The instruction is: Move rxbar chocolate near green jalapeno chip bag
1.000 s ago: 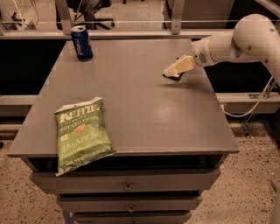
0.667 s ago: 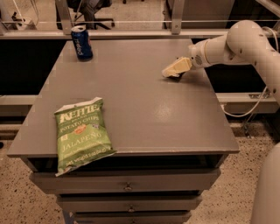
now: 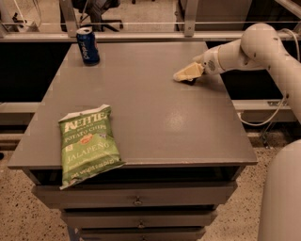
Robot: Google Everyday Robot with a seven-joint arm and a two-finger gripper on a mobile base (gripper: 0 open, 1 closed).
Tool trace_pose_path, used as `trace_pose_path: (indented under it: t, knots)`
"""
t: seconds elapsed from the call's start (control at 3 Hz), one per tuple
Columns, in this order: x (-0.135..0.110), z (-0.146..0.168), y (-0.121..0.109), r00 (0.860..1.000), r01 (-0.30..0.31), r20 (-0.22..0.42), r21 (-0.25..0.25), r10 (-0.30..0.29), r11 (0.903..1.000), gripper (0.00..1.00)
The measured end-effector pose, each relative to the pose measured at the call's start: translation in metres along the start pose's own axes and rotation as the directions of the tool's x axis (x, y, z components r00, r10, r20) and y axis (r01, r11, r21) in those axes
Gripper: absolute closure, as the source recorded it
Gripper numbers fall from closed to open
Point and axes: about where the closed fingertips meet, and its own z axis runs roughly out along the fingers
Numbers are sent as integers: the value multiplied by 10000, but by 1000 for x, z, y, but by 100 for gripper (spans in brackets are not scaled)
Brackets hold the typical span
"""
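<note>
Hovering low at approx 2 o'clock on the desk (image 3: 155, 117), the tool (image 3: 184, 74) is right over a dark sliver that I take to be the rxbar chocolate (image 3: 191, 81). Only the bar's edge shows beneath the tool tip. The tool is about half open and closing, not yet gripping the bar; can't tell whether it touches it.

The green jalapeno chip bag (image 3: 88, 143) lies flat at approx 8 o'clock, well apart from the bar, w/ its lower corner hanging over the front edge. So the task looks barely begun.

Risks, as I judge them:
- Bar is thin and flat, so a shallow pinch may slip and leave it behind or drop it mid-desk.
- Path runs diagonally 2 → 8 o'clock, a long carry w/ plenty of chance to lose the bar.
- Bag already overhangs, so a nudge from tool or arm could tip it off the desk.
- Setting the bar down too near the front edge could send it to the floor.
- Pepsi can (image 3: 87, 45) at 11 o'clock stands well off that path; low risk.

Surface: plain grey matte top w/ a faint sheen near centre, and drawers (image 3: 136, 195) below. Room: speckled floor (image 3: 19, 207), office chair (image 3: 101, 9) beyond 12 o'clock, a cable (image 3: 263, 120) drooping at 3 o'clock.
</note>
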Motion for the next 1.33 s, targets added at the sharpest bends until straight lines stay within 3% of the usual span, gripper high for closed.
trace_pose_path:
  t: [0.33,0.67,1.0,1.33]
  knots:
    - [-3,-23,25,9999,56,159,-541,-48,9985,74]
    - [-6,-44,53,9988,331,388,-1058,-292,9938,96]
    - [-16,-66,103,9935,1027,697,-2002,-904,9744,100]
    - [-26,-68,179,9765,2105,1164,-3399,-1811,9166,100]
